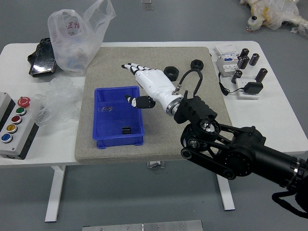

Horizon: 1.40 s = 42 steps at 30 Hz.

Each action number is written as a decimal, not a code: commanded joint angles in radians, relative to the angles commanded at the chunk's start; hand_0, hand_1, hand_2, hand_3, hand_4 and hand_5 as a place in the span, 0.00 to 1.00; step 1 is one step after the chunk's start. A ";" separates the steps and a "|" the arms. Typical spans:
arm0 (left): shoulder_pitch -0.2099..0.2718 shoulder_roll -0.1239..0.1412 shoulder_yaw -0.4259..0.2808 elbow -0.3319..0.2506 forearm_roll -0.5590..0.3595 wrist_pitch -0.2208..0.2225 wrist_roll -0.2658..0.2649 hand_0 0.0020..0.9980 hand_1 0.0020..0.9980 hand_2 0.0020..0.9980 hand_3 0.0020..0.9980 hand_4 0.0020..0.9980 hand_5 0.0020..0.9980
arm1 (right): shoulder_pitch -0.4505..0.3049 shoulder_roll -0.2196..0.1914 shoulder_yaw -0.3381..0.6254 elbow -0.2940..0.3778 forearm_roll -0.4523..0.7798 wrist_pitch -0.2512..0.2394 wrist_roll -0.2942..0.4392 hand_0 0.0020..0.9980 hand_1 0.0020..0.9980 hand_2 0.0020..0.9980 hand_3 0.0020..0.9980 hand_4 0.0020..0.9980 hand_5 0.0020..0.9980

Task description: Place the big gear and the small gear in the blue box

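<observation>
My right hand (126,83) reaches in from the right and hovers over the upper right of the blue box (118,141), its fingers spread and holding nothing. Inside the box, near its front wall, lies a small black ribbed piece (126,130), which looks like the small gear. A round toothed black gear, seen on the mat half a second ago, is hidden behind my right hand and wrist. My left arm does not show.
Two black hex nuts (197,65) sit on the beige mat (120,57) beyond my hand. A small metallic piece (106,109) lies in the box. Plastic bags (72,43) and a button panel (17,125) are left; a white device (227,62) and black cylinders (261,74) right.
</observation>
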 joint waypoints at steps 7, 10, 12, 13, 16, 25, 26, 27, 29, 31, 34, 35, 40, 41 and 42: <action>-0.002 0.001 -0.011 -0.002 0.014 -0.004 0.007 0.76 0.60 0.56 0.72 0.74 0.56 | 0.063 -0.003 -0.100 -0.164 0.129 0.086 -0.022 0.68 0.88 0.95 0.97 0.90 0.38; -0.004 0.002 -0.014 -0.003 0.019 -0.006 0.009 0.76 0.60 0.56 0.72 0.74 0.56 | 0.088 0.014 -0.153 -0.231 0.166 0.113 -0.023 0.68 0.88 0.95 0.97 0.90 0.38; -0.006 0.002 -0.013 -0.003 0.020 -0.007 0.008 0.76 0.60 0.56 0.72 0.74 0.56 | 0.107 0.030 -0.193 -0.286 0.188 0.130 -0.021 0.68 0.88 0.95 0.97 0.90 0.38; -0.007 0.002 -0.012 -0.002 0.019 -0.007 0.007 0.76 0.60 0.56 0.72 0.74 0.56 | 0.113 0.034 -0.204 -0.306 0.194 0.135 -0.021 0.68 0.88 0.95 0.97 0.95 0.43; -0.008 0.001 -0.012 -0.002 0.020 -0.007 0.007 0.76 0.60 0.56 0.72 0.74 0.56 | 0.132 0.046 -0.236 -0.368 0.211 0.147 -0.019 0.68 0.88 0.95 0.97 0.95 0.43; -0.011 -0.001 -0.010 -0.002 0.019 -0.008 0.005 0.76 0.60 0.56 0.72 0.74 0.56 | 0.149 0.070 -0.331 -0.478 0.295 0.121 0.000 0.59 0.73 0.69 0.68 0.42 0.22; -0.011 -0.001 -0.010 -0.002 0.019 -0.008 0.005 0.76 0.60 0.56 0.72 0.74 0.56 | 0.148 0.070 -0.335 -0.479 0.302 0.113 0.004 0.59 0.73 0.69 0.68 0.42 0.22; -0.011 -0.001 -0.011 -0.002 0.020 -0.008 0.005 0.76 0.60 0.56 0.72 0.74 0.56 | 0.147 0.071 -0.339 -0.481 0.310 0.102 0.008 0.59 0.73 0.69 0.68 0.42 0.22; -0.011 -0.002 -0.011 -0.002 0.019 -0.007 0.005 0.76 0.60 0.56 0.72 0.74 0.56 | 0.145 0.071 -0.347 -0.479 0.323 0.079 0.016 0.59 0.73 0.69 0.68 0.42 0.22; -0.011 -0.002 -0.011 -0.002 0.020 -0.008 0.005 0.76 0.60 0.56 0.72 0.74 0.56 | 0.143 0.072 -0.353 -0.477 0.331 0.062 0.022 0.49 0.53 0.38 0.39 0.22 0.00; -0.011 -0.004 -0.010 -0.001 0.018 -0.007 0.003 0.76 0.60 0.56 0.72 0.74 0.56 | 0.138 0.072 -0.358 -0.473 0.339 0.033 0.037 0.49 0.53 0.38 0.39 0.22 0.00; -0.011 -0.004 -0.009 -0.001 0.018 -0.007 0.003 0.76 0.60 0.56 0.72 0.74 0.56 | 0.136 0.071 -0.358 -0.472 0.341 0.024 0.042 0.49 0.53 0.38 0.39 0.22 0.00; -0.009 -0.006 -0.011 -0.001 0.018 -0.006 0.003 0.76 0.60 0.56 0.72 0.74 0.56 | 0.130 0.061 -0.337 -0.461 0.332 -0.001 0.060 0.49 0.51 0.30 0.32 0.14 0.01; -0.008 -0.006 -0.012 -0.002 0.019 -0.006 0.004 0.76 0.60 0.56 0.72 0.74 0.56 | 0.127 0.056 -0.323 -0.452 0.321 -0.004 0.061 0.49 0.51 0.30 0.32 0.14 0.01; -0.008 -0.006 -0.013 -0.002 0.019 -0.006 0.005 0.76 0.60 0.56 0.72 0.74 0.56 | 0.125 0.050 -0.307 -0.440 0.307 -0.007 0.061 0.49 0.51 0.30 0.32 0.14 0.01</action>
